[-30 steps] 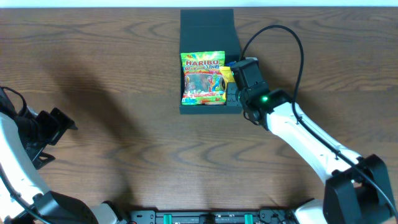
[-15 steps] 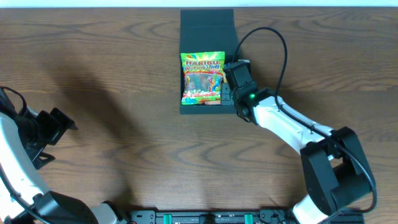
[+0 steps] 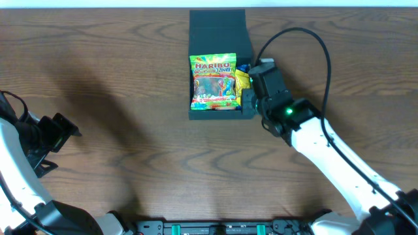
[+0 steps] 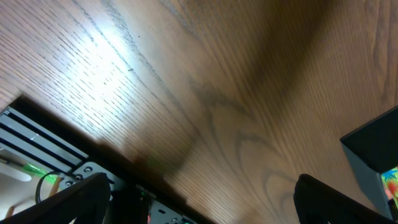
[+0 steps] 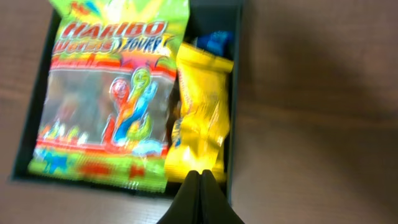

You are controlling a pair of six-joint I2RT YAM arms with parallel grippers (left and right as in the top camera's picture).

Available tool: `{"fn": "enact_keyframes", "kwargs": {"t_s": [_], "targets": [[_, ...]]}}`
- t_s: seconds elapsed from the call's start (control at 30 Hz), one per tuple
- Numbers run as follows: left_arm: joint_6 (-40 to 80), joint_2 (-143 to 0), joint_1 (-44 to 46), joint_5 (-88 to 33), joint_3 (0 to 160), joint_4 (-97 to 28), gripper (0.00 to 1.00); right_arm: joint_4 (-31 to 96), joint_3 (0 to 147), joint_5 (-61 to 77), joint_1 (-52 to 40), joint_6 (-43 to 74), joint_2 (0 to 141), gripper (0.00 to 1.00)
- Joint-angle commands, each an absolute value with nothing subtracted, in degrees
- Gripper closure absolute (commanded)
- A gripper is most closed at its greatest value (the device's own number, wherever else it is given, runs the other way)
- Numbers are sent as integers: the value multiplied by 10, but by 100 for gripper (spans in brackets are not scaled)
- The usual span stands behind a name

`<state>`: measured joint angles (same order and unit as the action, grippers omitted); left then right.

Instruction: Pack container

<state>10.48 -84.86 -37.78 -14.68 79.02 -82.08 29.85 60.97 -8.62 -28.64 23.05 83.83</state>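
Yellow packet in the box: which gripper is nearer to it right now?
Right. The right gripper hangs at the yellow packet's near end, by the container's right wall, fingers closed. The left gripper is far off by the table's left edge, open.

Bright, even light overhead; a soft shadow darkens the table (image 3: 98, 163) left of the container (image 3: 219, 26). Left wrist view has glare; right wrist view is blurred.

White arms (image 3: 326, 150), black looping cable (image 3: 324, 49)
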Motion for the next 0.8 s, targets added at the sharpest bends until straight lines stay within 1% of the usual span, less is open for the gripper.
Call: {"fn": "enact_keyframes", "kwargs": {"t_s": [0.0,0.1,0.13,0.17,0.3,0.37,0.7,0.77], "targets": [[105,-847,-380,-144,797,-823,5,299,600,-40,-302,253,854,98],[105,-847,-380,-144,797,-822,5,292,595,10,-304,256,878,98],[105,-847,-380,-144,797,-823,5,296,595,11,-304,265,886,94],[105,-847,-380,-144,797,-822,5,306,595,10,-304,293,898,92],[105,-847,-380,-144,797,-823,5,322,595,5,-303,396,913,98],[105,-847,-380,-144,797,-823,5,314,595,-11,-304,420,913,98],[105,-847,-380,-144,797,-823,5,260,595,-10,-309,365,941,95],[105,-847,-380,-144,797,-823,5,249,595,-5,-309,348,957,96]]}}
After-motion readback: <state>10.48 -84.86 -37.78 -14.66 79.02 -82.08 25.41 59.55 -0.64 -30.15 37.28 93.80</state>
